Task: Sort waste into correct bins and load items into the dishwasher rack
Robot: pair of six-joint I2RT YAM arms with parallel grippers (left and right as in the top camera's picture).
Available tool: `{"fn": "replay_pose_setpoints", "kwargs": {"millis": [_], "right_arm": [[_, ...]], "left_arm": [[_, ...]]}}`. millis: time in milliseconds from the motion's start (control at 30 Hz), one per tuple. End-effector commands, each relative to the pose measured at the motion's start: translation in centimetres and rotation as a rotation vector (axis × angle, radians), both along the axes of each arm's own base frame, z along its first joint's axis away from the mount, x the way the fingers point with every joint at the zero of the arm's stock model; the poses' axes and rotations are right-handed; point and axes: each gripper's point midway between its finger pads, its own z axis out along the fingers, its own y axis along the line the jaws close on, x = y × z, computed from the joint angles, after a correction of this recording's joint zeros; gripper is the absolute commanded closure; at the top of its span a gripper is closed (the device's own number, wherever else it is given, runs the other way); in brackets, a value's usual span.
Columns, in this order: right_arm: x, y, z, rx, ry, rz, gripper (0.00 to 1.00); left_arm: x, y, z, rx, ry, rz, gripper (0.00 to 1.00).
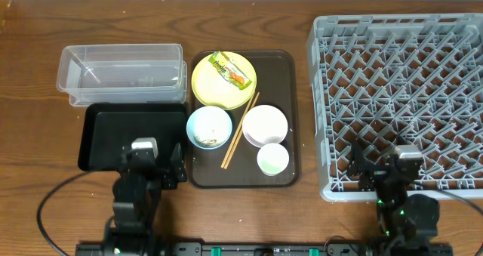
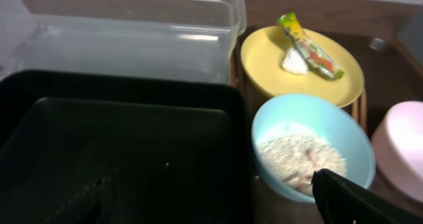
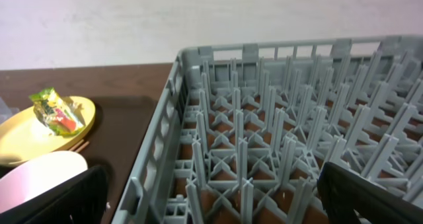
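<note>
Pincers gape wide, empty: left pincer (image 1: 151, 159), right pincer (image 1: 400, 165).

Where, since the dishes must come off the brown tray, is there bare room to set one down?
Free: the rack, the black tray, the clear tub, and table left of those bins. Crowded: the brown serving tray, packed with plate, blue bowl, white bowl, cup and chopsticks; only a narrow table strip separates it from the rack.
</note>
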Motion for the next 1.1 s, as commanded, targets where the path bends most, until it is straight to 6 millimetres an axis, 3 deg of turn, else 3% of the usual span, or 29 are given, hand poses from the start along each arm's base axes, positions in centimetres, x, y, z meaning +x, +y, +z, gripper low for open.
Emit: {"fn": "replay_pose_setpoints", "kwargs": {"millis": [0,300,600,900,1067], "right_arm": [[0.2,0.0,1.4,0.019,0.047,-0.005,0.01],[1.5,0.0,2.3,0.009,0.335,-0.007,0.01],[1.6,-0.1,0.6,-0.034,0.725,0.001,0.01],[2.4,1.2,-0.8,0.01,0.831,0.061,0.01],[2.4,1.3,-0.8,0.013,0.83,0.067,0.01]], "left_arm": [[0.9,-1.2,2.5,-0.034,0.047,-0.052,0.04],[1.6,-3.6,2.5,-0.097,0.417,-0.151,0.04],[-0.5,-3.7,2.5,-0.111,0.745,-0.143,0.04],[-0.8,-3.5,1.6,-0.099,0.789,-0.13,0.04],[0.1,-4.3,2.1,-0.136,0.745,-0.166,0.03]]}}
